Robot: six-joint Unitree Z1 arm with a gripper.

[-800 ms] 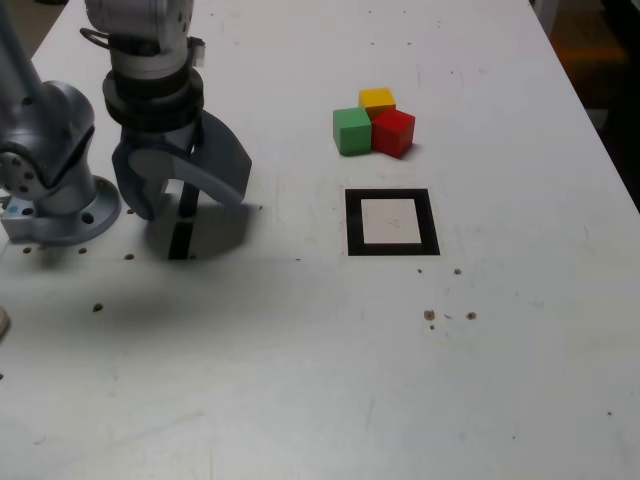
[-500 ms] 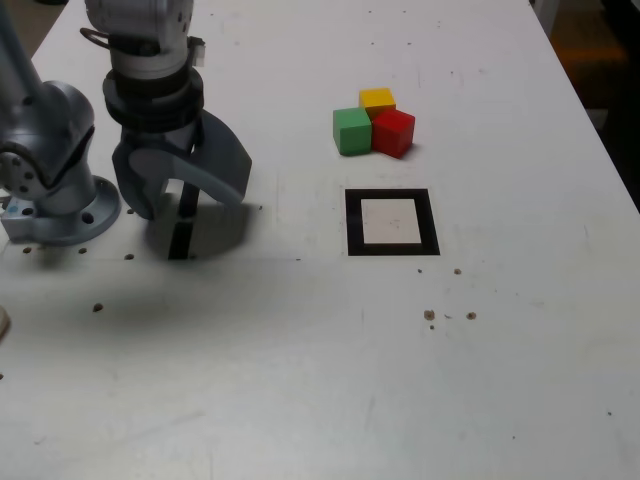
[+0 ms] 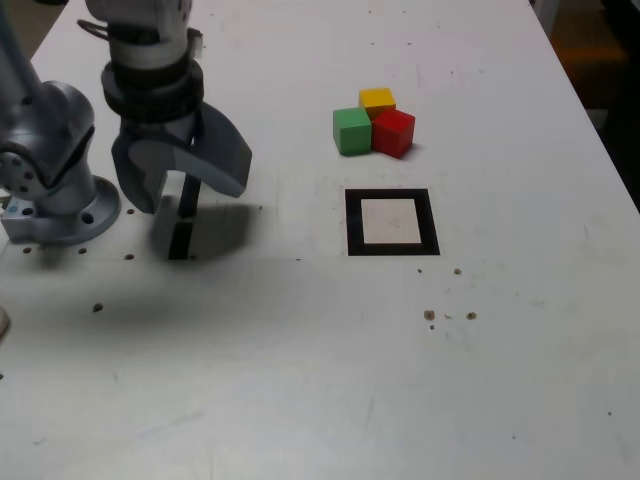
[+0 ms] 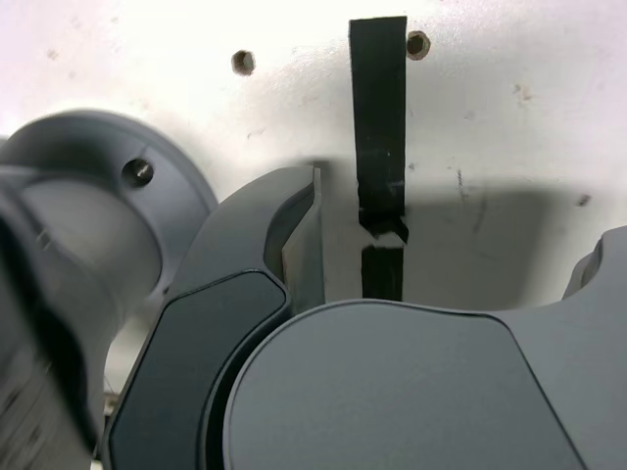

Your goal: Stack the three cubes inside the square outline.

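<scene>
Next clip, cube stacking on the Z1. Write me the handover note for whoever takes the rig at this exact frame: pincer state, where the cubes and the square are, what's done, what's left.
Pincer: open, empty, hanging over the black tape strips near the arm base, at the exterior view's left.
Cubes: green cube, yellow cube and red cube sit clustered together on the table, beyond the square outline, none stacked.
Square outline: nothing in it.
Done: nothing so far.
Left: all of it. Carry one cube into the outline, then stack the other two on top.
</scene>
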